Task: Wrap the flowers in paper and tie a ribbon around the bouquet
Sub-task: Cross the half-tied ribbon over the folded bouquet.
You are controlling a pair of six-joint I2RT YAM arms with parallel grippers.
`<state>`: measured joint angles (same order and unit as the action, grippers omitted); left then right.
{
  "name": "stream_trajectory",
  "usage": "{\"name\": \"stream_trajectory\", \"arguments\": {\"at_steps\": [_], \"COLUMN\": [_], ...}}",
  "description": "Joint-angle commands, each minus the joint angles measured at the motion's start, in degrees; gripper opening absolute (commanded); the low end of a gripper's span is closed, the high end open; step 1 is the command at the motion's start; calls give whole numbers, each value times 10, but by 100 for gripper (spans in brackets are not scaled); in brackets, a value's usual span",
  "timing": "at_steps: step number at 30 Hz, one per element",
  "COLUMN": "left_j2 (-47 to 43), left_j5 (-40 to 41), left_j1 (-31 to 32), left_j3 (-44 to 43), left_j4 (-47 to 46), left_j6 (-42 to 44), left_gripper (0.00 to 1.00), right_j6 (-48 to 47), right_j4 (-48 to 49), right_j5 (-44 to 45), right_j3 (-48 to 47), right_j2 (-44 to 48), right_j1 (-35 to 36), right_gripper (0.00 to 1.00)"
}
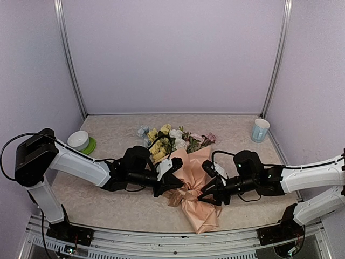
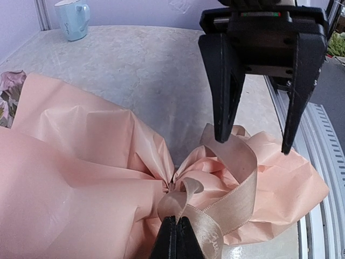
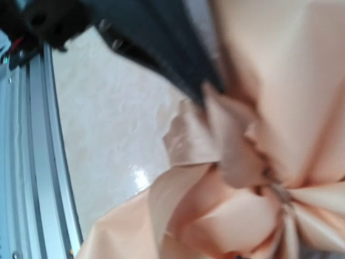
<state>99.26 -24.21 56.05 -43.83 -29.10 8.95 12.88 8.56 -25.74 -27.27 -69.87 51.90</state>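
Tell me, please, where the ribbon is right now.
In the left wrist view, the ribbon loops at the cinched waist of the bouquet, bottom centre, pinched by the shut left gripper and just below the open right gripper.

Overhead view faces the table [image 1: 108,200]; both wrist views closely share the ribbon [image 2: 237,189].

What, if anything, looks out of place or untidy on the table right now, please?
Nothing is spilled or broken. The bouquet lies slantwise, its crumpled paper tail reaching about to the near edge of the table. The ribbon at its waist stands in a loose, uneven loop, part of it pinched in the left gripper.
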Motion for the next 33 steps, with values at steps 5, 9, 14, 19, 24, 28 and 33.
{"name": "stream_trajectory", "arguments": {"at_steps": [5, 9, 14, 19, 24, 28, 33], "left_j2": [-18, -22, -22, -19, -18, -19, -18], "left_j5": [-6, -6, -10, -12, -13, -12, -19], "left_j1": [6, 6, 10, 13, 13, 13, 14], "left_j3": [3, 6, 8, 8, 18, 20, 23], "left_j4": [-2, -1, -3, -6, -18, -26, -39], "left_j6": [-5, -5, -10, -16, -25, -31, -38], "left_gripper": [0, 0, 0, 0, 0, 0, 0], "right_j6": [-54, -56, -43, 1, 81, 111, 148], "right_j4": [-18, -15, 1, 24, 125, 157, 169], "right_j5": [50, 46, 26, -1, 7, 44, 90], "right_j3": [-29, -41, -40, -37, -30, -45, -55], "right_j2": [-62, -83, -65, -31, -68, -109, -146], "right_j1": [33, 39, 42, 45, 59, 64, 71], "right_gripper": [41, 20, 1, 0, 0, 0, 0]}}
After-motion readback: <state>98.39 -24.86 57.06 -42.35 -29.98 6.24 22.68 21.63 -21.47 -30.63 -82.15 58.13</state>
